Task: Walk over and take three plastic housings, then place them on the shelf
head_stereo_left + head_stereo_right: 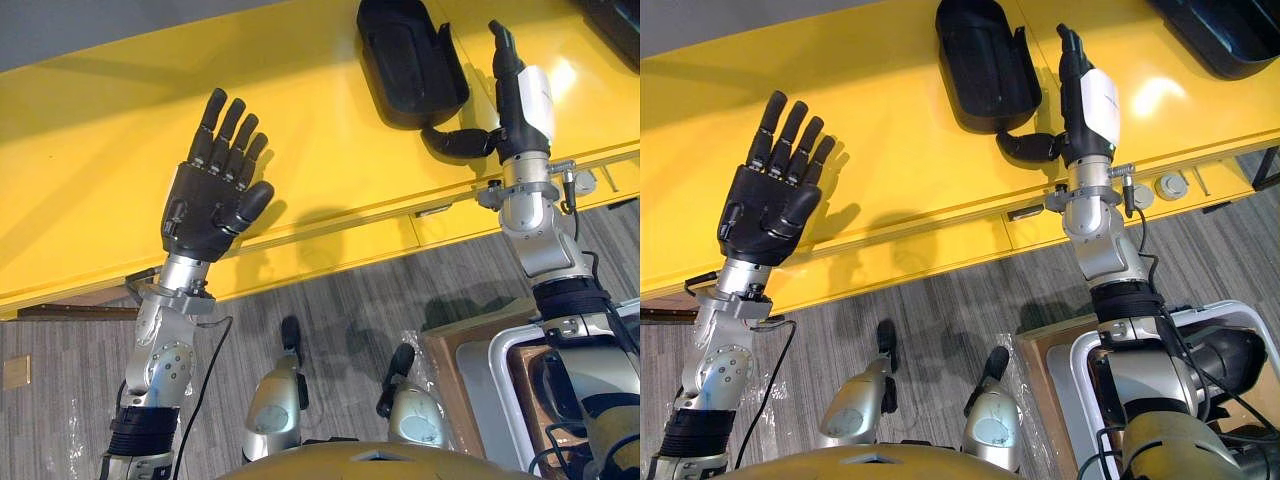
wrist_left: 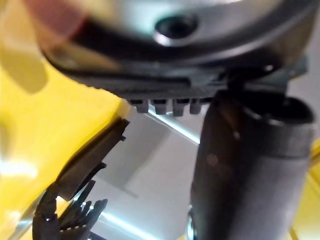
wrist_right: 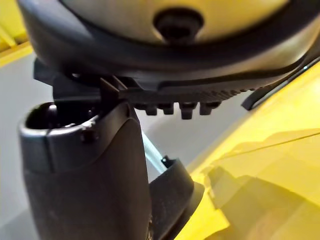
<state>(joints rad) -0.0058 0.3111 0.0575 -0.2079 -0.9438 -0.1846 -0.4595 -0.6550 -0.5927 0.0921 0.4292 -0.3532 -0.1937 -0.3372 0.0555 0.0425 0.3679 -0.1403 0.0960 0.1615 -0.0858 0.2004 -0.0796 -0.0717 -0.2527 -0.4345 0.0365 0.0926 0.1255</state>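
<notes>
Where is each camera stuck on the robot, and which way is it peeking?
Left eye view: on the head, looking down at the yellow shelf and a black housing; shows both arms, the left robot hand open, the right robot hand open beside the housing.
Right eye view: also on the head; same scene.
Left wrist view: on the left wrist, looking past its own robot hand towards the shelf.
Right wrist view: on the right wrist, likewise facing the shelf.
Both eye views share everything.

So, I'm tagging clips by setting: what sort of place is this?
Probably a workshop or factory-style test area: a long yellow shelf holding a black plastic housing, grey plank floor, and a parts bin.
</notes>
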